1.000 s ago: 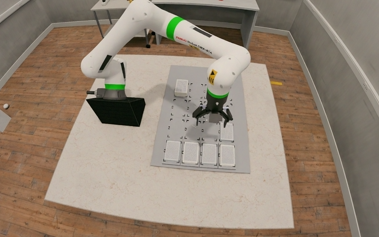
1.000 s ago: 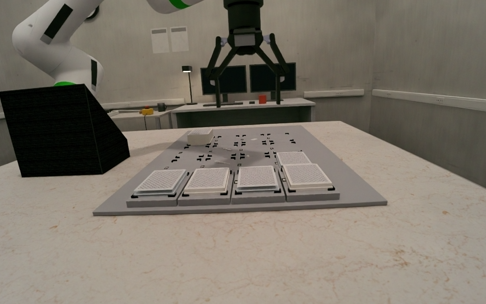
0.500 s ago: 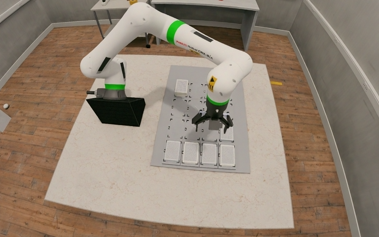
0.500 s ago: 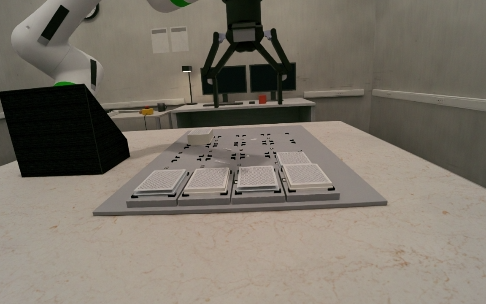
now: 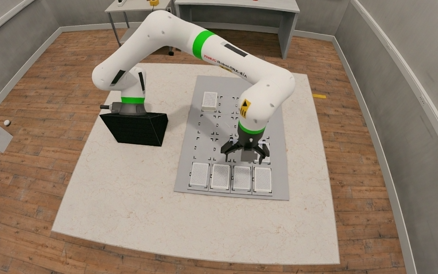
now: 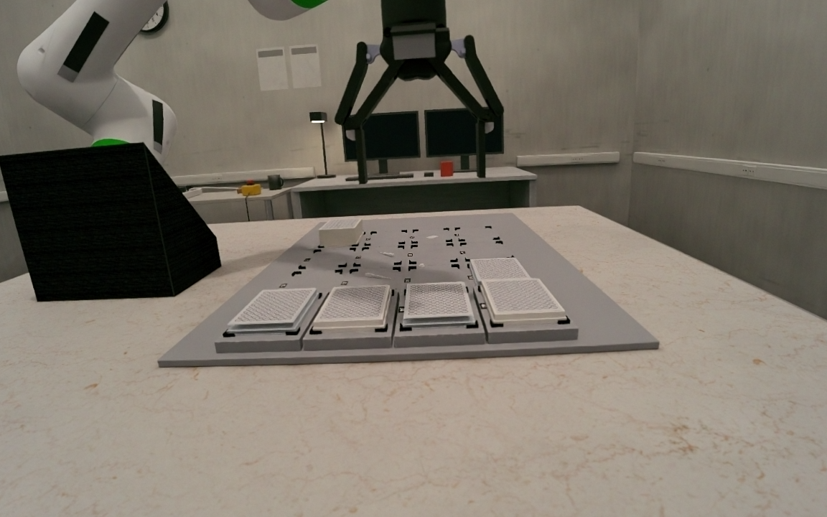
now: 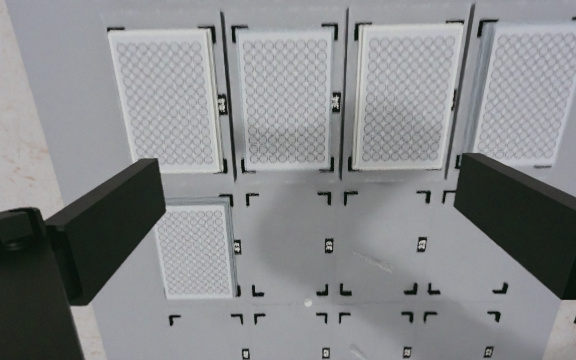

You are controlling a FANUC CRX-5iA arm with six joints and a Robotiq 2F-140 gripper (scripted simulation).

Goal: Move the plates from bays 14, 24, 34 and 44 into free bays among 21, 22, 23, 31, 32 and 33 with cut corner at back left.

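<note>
Plate 14 (image 5: 199,174) (image 6: 275,306) (image 7: 530,92), plate 24 (image 5: 220,176) (image 6: 354,304) (image 7: 408,95), plate 34 (image 5: 241,177) (image 6: 437,301) (image 7: 286,100) and plate 44 (image 5: 262,179) (image 6: 520,296) (image 7: 170,100) sit in their raised column 4 bays. The gripper (image 5: 243,161) (image 6: 421,178) (image 7: 309,182) is above the deck (image 5: 280,170) (image 6: 596,334) (image 7: 68,125), fingers wide open, holding nothing and touching no plate.

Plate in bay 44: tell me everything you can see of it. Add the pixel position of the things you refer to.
The plate in bay 44 (image 5: 262,179) (image 6: 521,299) (image 7: 168,100) is a shallow off-white rectangle, plastic by its look, with rows of round wells and a plain raised rim. It lies flat on its raised floor (image 5: 261,194) (image 6: 532,332) (image 7: 193,177), within black corner pieces (image 5: 270,192) (image 6: 564,319) (image 7: 213,33). The open gripper (image 5: 243,161) (image 6: 421,178) (image 7: 309,182) is above the deck, not touching it. The cut corner cannot be made out.
</note>
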